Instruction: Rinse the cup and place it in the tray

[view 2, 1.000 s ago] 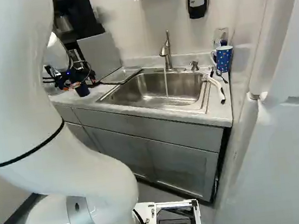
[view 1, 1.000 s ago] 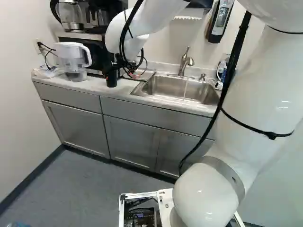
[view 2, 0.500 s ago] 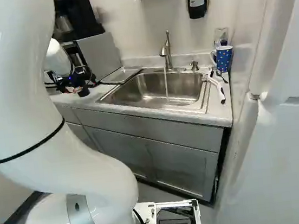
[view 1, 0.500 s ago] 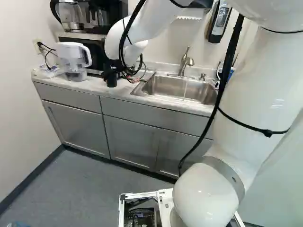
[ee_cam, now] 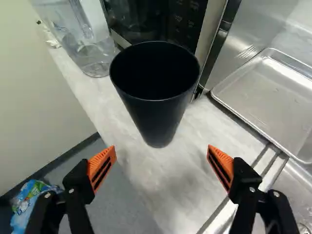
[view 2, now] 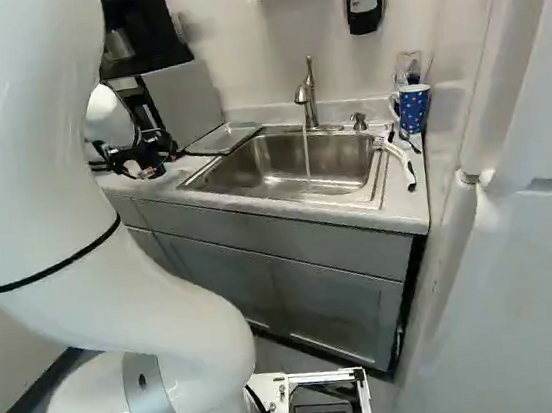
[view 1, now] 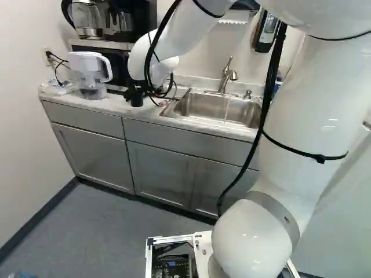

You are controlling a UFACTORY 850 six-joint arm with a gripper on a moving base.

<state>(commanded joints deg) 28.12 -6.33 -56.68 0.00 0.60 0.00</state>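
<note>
From where I'm standing, at the left of the left base view there's a clear pitcher (view 1: pixel 91 69) on the counter (view 1: pixel 115 105). A sideways swing of the arm might knock it, since it sits near the black cup (ee_cam: pixel 157 114). That cup stands upright on the counter, just ahead of the gripper (ee_cam: pixel 161 148), whose 2 orange-padded fingers are spread wide with nothing pinched. I'd say reaching for the cup is the step in hand. If the approach is off-centre, 1 finger could meet the wall first and tip it; the sides taper, so a weak hold could let it slip.

Next comes the metal tray (ee_cam: pixel 275 97), between cup and sink (view 1: pixel 203 108); a low pass might catch its raised rim. Farther right, the faucet (view 1: pixel 228 75) is running a thin stream (view 2: pixel 307 152). Poor aim there would leave the cup unrinsed or wet the wrist. The blue mug (view 2: pixel 413 109) stands well beyond, unlikely to be in the way.
</note>
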